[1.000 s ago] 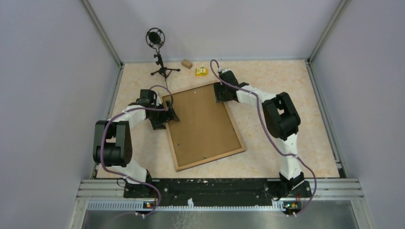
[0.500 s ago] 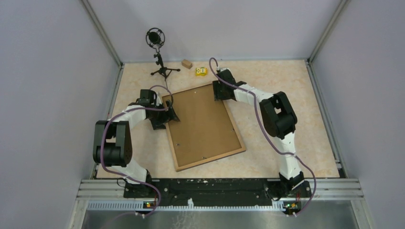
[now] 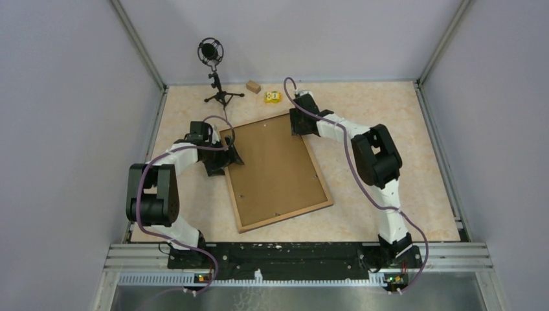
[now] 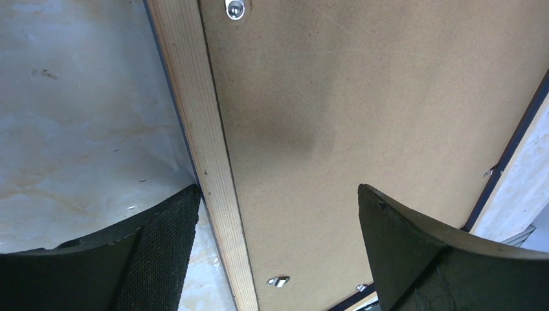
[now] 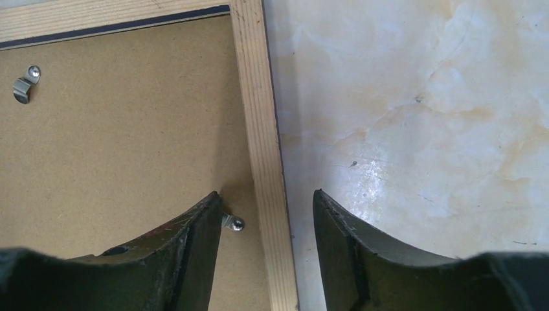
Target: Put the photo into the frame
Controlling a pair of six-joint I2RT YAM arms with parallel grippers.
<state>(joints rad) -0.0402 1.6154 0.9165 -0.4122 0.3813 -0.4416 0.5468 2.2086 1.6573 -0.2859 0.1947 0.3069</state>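
Note:
The frame (image 3: pixel 285 216) lies face down on the table, its light wood rim up, with a brown backing board (image 3: pixel 275 168) filling it. The photo is hidden. My left gripper (image 3: pixel 228 155) is open over the left rim (image 4: pixel 204 142): one finger stands outside it, the other over the board (image 4: pixel 362 97). My right gripper (image 3: pixel 299 124) is at the far right corner, open astride the right rim (image 5: pixel 259 116) with a gap on each side. Its inner finger touches a small metal tab (image 5: pixel 234 223).
A microphone on a small tripod (image 3: pixel 213 71) stands at the back left. Beside it are a wooden block (image 3: pixel 253 86) and a small yellow object (image 3: pixel 272 97). Metal tabs (image 4: pixel 278 281) dot the board's edge. Walls close in on three sides.
My right gripper has shifted slightly toward the frame's far corner and its jaws have narrowed around the rim. The left arm and the frame have not moved.

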